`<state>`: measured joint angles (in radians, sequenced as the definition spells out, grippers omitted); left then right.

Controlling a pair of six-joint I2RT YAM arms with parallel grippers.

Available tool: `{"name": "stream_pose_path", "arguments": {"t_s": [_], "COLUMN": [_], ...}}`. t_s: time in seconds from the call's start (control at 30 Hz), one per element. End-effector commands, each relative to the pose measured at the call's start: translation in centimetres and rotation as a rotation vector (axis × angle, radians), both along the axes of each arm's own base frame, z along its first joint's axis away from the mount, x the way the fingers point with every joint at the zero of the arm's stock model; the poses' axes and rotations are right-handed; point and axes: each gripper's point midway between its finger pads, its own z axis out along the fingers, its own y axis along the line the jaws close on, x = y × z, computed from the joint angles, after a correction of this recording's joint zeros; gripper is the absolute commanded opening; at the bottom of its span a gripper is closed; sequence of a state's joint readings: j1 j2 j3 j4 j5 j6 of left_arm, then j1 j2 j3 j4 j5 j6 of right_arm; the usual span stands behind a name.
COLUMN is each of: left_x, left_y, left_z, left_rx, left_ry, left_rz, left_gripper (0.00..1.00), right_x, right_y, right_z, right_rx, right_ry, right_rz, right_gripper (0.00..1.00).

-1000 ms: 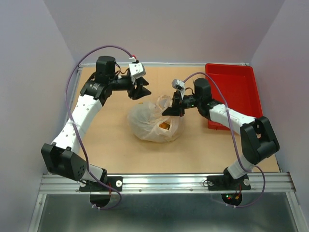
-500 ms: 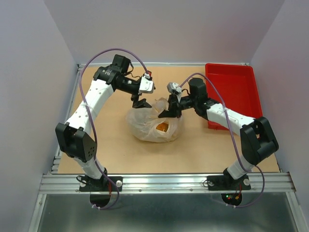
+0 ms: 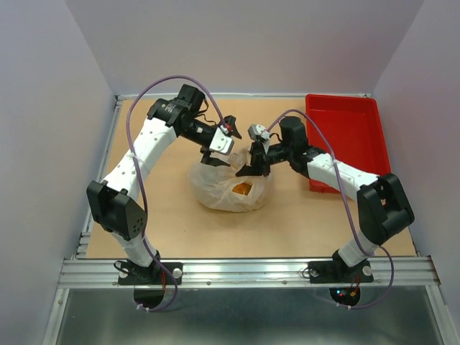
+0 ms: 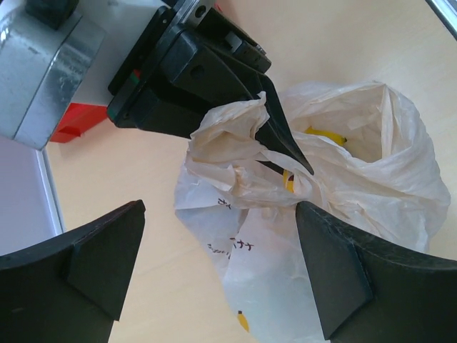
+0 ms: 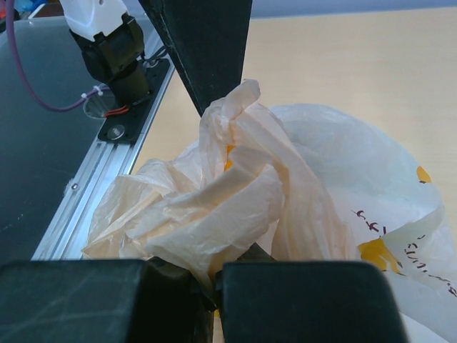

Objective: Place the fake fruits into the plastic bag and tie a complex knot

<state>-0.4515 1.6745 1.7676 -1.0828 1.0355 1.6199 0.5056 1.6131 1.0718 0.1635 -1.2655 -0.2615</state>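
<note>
Pinches plastic bag handles at frame centre with right gripper clamped; holds left gripper wide open beside them; risks thin film slipping free, untied.

Crinkled translucent whitish plastic bag, orange marks printed on it, handles bunched upward, yellow fake fruit seen inside the mouth.

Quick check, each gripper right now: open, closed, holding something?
Left gripper: open, holding nothing.
Right gripper: closed on the bunched top of the plastic bag.
</note>
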Motion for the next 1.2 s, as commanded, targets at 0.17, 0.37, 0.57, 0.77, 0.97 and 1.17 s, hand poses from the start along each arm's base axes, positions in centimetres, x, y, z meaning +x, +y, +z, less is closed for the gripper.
{"name": "stream_pose_path", "arguments": {"t_s": [0.17, 0.37, 0.57, 0.77, 0.97, 1.17], "left_x": [-1.3, -2.1, -3.1, -1.3, -0.4, -2.3], "left_y": [-0.8, -1.1, -1.0, 0.2, 1.1, 0.3], "left_z": [0.4, -0.4, -1.0, -0.4, 3.3, 3.6], "left_rx": [-0.011, 0.007, 0.026, 0.048, -0.046, -0.119], "left_ry": [-0.049, -0.076, -0.035, 0.061, 0.100, 0.198], "left_rz": [-0.075, -0.113, -0.108, 0.039, 0.182, 0.277], "left_gripper": [0.79, 0.55, 0.14, 0.00, 0.00, 0.00], "right_x": [0.8, 1.0, 1.2, 1.8, 3.4, 5.3], "right_y": [0.9, 1.0, 1.1, 0.6, 0.2, 0.8], "right_z": [2.3, 1.9, 1.8, 1.3, 0.3, 0.4], "right_rx": [0.043, 0.034, 0.031, 0.014, -0.019, -0.039], "right_ry": [-0.076, -0.056, -0.058, -0.051, -0.031, 0.004], "right_rz": [0.036, 0.037, 0.032, -0.007, -0.086, -0.153], "right_gripper": [0.00, 0.00, 0.01, 0.00, 0.01, 0.16]}}
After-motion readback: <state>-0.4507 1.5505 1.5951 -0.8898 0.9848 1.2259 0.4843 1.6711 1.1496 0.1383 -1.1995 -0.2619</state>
